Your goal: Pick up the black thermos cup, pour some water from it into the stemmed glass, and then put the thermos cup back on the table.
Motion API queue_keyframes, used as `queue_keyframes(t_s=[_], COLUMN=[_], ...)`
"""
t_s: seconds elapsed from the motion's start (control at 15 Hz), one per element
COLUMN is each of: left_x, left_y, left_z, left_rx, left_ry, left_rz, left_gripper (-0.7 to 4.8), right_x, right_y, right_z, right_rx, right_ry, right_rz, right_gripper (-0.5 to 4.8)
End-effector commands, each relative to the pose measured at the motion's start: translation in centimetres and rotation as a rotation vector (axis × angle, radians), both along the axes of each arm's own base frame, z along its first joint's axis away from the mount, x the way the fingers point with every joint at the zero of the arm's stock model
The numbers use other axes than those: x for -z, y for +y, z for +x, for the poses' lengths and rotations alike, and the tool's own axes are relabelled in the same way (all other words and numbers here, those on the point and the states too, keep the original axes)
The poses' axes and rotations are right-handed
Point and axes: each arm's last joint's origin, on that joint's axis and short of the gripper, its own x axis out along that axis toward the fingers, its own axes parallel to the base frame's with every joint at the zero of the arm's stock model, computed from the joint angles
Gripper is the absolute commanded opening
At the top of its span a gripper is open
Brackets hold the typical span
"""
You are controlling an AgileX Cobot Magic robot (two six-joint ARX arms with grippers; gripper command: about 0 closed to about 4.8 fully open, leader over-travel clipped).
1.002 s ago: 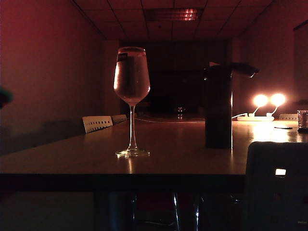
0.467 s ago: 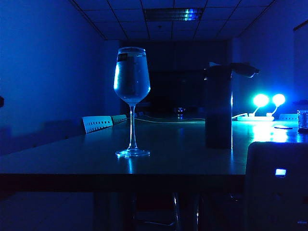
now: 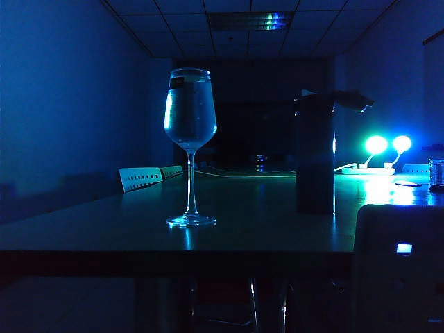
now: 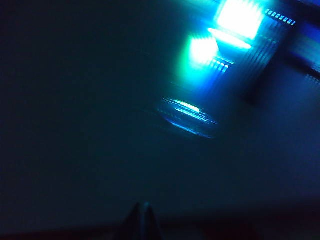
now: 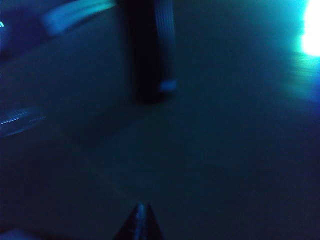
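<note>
A dark shape at the exterior view's left edge has gone since a second ago; the light has turned from red to blue. The left hand [image 4: 142,220] is clenched, empty, over the surface [image 3: 257,222], the stemmed glass's [image 3: 190,114] blurred foot well ahead. The right hand [image 5: 140,220] is clenched, empty, the black thermos cup [image 3: 316,156] upright well ahead, its top cut off. Neither hand shows in the exterior view.

Stemmed glass [image 3: 190,118] left of thermos cup [image 3: 316,156]
</note>
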Motion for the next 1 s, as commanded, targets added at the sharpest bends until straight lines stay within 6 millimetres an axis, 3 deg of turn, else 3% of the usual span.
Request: queue_keyframes(t_s=[0.07,0.27,1.0], left_x=[0.3,0.3,0.3], left_y=[2.0,3.4,3.5], left_z=[0.5,0.6,0.6], left_rx=[-0.213,-0.364,-0.368], left_ry=[0.017,0.017,0.017], left_rz=[0.002,0.001,0.001], left_gripper=[-0.05,-0.05,-0.05], right_x=[-0.1,-0.1,-0.1], right_y=[-1.2,-2.1,-2.1], right_z=[0.2,0.3,0.3], right_rx=[0.126,0.225,0.229], right_ry=[-0.013,-0.013,-0.013], right_rz=[0.003,0.002,0.002], right_gripper=[0.03,0.03,0.03])
